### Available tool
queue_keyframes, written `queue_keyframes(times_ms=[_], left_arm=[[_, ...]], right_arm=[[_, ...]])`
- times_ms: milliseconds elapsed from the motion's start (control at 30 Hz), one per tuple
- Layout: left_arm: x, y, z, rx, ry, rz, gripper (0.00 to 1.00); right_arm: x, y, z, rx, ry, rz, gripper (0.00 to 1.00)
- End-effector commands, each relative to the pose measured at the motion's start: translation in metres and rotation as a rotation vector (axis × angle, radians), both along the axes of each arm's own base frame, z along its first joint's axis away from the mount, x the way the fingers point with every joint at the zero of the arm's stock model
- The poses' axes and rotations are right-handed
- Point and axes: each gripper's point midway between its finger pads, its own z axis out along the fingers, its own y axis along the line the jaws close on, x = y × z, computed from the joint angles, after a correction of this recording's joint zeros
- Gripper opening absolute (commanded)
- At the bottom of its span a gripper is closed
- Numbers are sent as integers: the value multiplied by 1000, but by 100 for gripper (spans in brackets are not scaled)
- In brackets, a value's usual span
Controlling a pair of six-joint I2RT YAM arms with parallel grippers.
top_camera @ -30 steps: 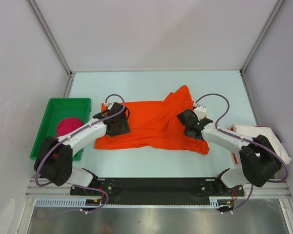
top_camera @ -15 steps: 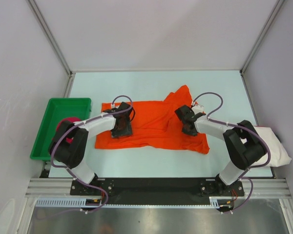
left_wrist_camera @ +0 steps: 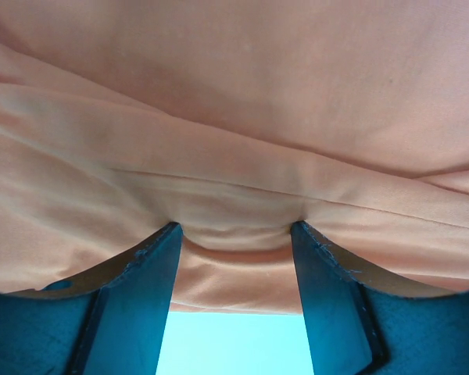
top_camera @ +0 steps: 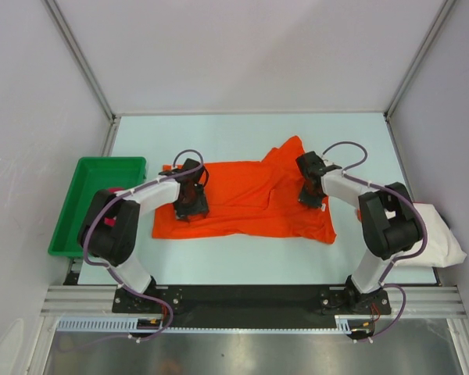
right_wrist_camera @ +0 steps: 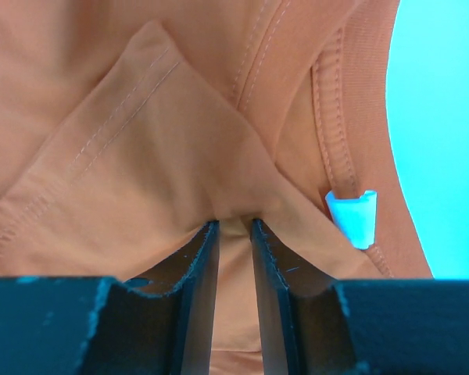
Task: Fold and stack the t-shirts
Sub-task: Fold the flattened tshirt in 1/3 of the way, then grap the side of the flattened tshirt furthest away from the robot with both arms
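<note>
Overall light: bright, even, diffuse light is falling from above in the top view, and nothing is sinking into deep dark.
Shadows: only faint, soft-edged shadows are lying under the arms on the orange t-shirt (top_camera: 250,207) and the table (top_camera: 242,141).
Glare: the metal strip (top_camera: 242,348) at the near edge is giving off a dull sheen, with a pale blotch at its left end.
Colour: both wrist views are washing the shirt out to pale peach and turning the table vivid cyan.
Left wrist focus: the cloth is looking soft, with no weave showing. The left gripper (left_wrist_camera: 234,228) is reading dark and blue-tinted.
Right wrist focus: stitching and the white tag (right_wrist_camera: 352,219) are showing crisply. The right gripper (right_wrist_camera: 233,223) is going dark and soft towards the bottom edge.
Distortion: the frame posts are leaning outward towards the top corners.
</note>
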Motion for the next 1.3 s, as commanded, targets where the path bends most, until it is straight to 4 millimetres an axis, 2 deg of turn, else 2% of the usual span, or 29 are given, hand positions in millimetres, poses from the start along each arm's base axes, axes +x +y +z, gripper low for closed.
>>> queue_keyframes(times_ms=[0,300,400,433,467,533,633,667,700,733,767,833,933,967,1067,1167,1267], left_arm=[[4,27,-14,62,25,36,66],[7,39,-12,59,28,63,66],[13,36,3,43,-32,58,66],[16,35,9,40,-59,54,66],[19,35,18,58,-98,46,69],[25,31,44,51,-188,36,71],[24,26,77,44,-293,26,73],[20,22,84,42,-308,12,74],[18,21,91,41,-331,14,74],[15,20,100,28,-354,14,74],[9,20,101,27,-347,10,74],[1,19,103,8,-341,20,74],[-14,25,93,22,-305,45,72],[-22,29,87,32,-290,51,72],[-35,40,78,63,-265,85,70],[-44,54,73,130,-238,124,69],[-47,60,73,154,-235,139,70]], right_arm=[[-16,-36,-42,-34,126,-65,29],[-12,-54,-39,1,132,-110,29],[3,-41,-15,-31,24,-8,30],[10,-40,8,-77,-59,7,31],[12,-30,20,-94,-100,40,33],[17,-26,50,-114,-191,42,37],[12,-22,80,-161,-244,27,40],[3,-21,90,-173,-253,30,41],[-4,-11,95,-172,-267,35,42],[-10,-12,99,-186,-272,26,42],[-22,-14,101,-189,-256,22,42],[-42,-10,91,-172,-227,2,43],[-70,-14,83,-166,-194,-40,42],[-86,-22,73,-196,-149,-44,42],[-113,-37,66,-236,-88,-83,41],[-129,-56,69,-324,-51,-114,41],[-133,-60,71,-335,-42,-120,40]])
